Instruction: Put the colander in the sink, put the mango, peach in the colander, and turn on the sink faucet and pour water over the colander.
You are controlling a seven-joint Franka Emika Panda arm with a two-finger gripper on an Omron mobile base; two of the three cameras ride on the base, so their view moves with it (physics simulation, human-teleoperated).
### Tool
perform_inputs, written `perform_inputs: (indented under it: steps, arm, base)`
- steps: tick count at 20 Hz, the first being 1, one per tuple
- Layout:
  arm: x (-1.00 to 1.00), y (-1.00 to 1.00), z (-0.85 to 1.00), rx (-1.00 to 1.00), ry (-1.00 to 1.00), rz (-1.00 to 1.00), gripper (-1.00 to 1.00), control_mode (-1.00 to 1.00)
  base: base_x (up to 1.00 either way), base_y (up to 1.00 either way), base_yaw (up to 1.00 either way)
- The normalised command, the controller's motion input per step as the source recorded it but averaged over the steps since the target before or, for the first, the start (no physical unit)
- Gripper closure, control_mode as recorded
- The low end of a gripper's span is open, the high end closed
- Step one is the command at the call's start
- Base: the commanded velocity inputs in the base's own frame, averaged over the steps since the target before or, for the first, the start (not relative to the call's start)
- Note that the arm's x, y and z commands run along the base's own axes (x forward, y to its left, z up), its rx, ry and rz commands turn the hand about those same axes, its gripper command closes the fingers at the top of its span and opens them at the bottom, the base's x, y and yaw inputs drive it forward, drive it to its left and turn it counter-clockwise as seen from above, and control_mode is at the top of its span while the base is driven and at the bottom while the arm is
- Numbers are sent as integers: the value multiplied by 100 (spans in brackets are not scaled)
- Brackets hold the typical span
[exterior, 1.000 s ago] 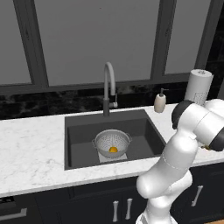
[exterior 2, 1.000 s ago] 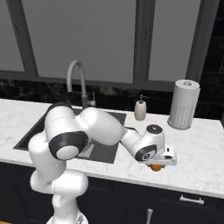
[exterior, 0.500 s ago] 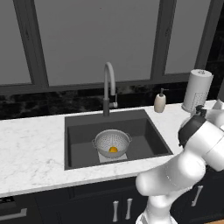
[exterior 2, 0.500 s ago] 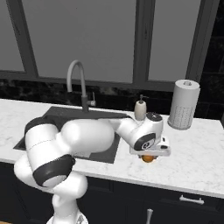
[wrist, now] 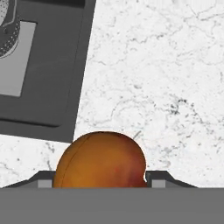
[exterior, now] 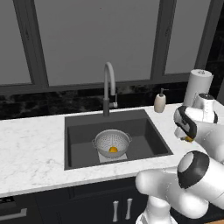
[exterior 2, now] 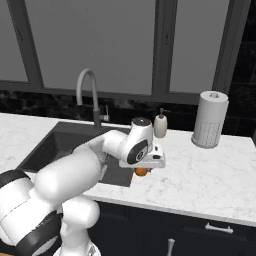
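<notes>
Gripper (exterior 2: 143,171): clamped on peach (wrist: 101,161), held above white counter (exterior 2: 200,175) just right of sink (exterior: 83,144). Colander (exterior: 112,142): in sink, on pale floor patch, w/ mango (exterior: 113,149) inside.

1. White marbled counter (exterior: 35,148) runs the full width under the windows, over dark cabinets.
2. Dark sink (exterior: 144,131) is set into it, left of middle in the right base view.
3. Colander (exterior: 112,142) sits on the sink floor on the pale square patch.
4. Beige soap dispenser (exterior 2: 160,125) stands at the back, just right of the sink.
5. Paper towel roll (exterior 2: 209,119) stands upright further right, well apart from the dispenser.
6. Faucet (exterior: 108,87) looks mounted behind the sink; base is hard to make out.
</notes>
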Motion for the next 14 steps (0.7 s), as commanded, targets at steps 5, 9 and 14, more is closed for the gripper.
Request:
perform_inputs:
  steps: [5, 9, 14]
  arm:
    - [-5, 93, 25, 0, 0, 0, 100, -100]
    - [0, 90, 18, 0, 0, 0, 100, -100]
    - [0, 89, 8, 0, 0, 0, 100, -100]
  base:
    - [0, 0, 0]
    - [0, 0, 0]
    - [0, 0, 0]
